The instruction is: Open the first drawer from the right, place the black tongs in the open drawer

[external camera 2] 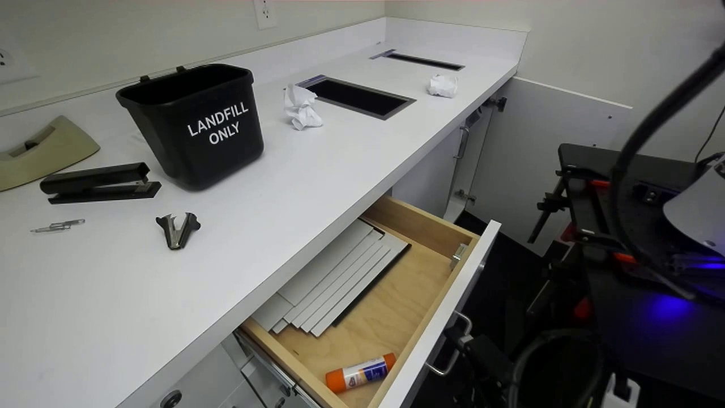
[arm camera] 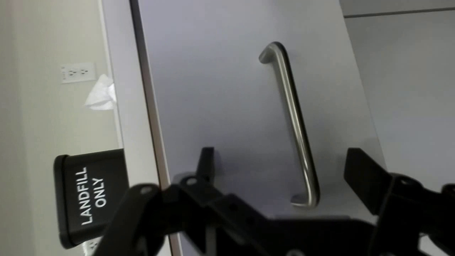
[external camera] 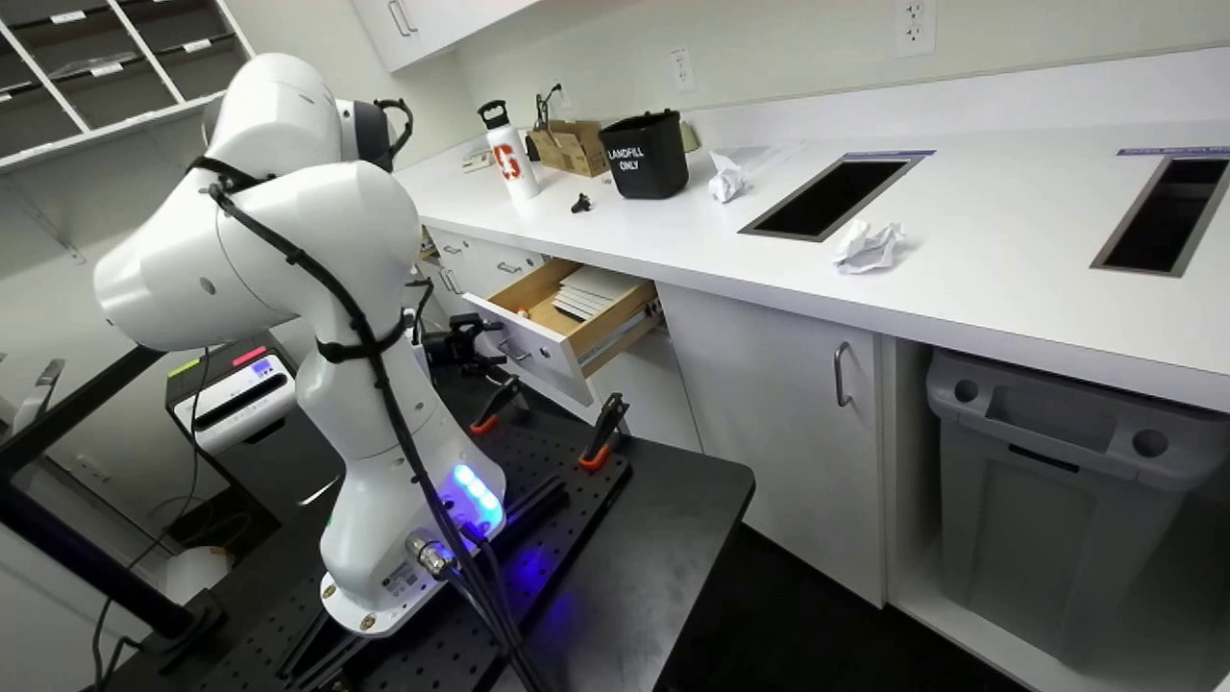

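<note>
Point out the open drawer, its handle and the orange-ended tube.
Open drawer (external camera 2: 392,305): in an exterior view, on its bare wooden floor.
Handle (arm camera: 296,121): wrist view, middle of its metal bar.
Orange-ended tube (external camera 2: 363,373): in an exterior view, on its label.

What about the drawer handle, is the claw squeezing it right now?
No, the wrist view shows the claw wide open, with gaps on both sides of the drawer handle.

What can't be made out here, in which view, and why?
Drawer: back hidden under the counter in both exterior views.
Bin: bottom inside hidden by its walls in both exterior views.
Tape dispenser: one end cut off by an exterior view's left edge.
Glue stick: fine print too small in an exterior view.
Pincer: rear cut off by the wrist view's bottom edge.
</note>
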Tool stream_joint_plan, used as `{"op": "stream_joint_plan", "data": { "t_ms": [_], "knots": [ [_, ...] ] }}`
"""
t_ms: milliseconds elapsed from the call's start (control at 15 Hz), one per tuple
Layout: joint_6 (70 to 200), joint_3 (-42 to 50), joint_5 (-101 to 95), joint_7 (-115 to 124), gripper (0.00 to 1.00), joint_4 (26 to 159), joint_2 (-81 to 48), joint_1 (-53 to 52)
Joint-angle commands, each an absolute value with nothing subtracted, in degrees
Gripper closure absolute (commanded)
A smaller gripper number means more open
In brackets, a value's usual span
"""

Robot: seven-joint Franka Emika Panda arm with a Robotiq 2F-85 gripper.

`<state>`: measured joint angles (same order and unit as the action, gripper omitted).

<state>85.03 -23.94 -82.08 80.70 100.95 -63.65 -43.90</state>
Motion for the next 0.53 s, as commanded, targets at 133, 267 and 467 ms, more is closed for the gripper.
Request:
{"op": "stream_joint_plan", "data": {
  "t_ms": [133,267,467],
  "knots": [
    [105.34,-27.36,-82.23,80.81,0.00,119.59,-46.15,-31.26],
    [113.58,-28.80,-82.11,80.96,0.00,125.00,-40.58,-26.77],
    [123.61,-30.03,-81.06,80.55,0.00,132.46,-32.22,-22.12]
  ]
}}
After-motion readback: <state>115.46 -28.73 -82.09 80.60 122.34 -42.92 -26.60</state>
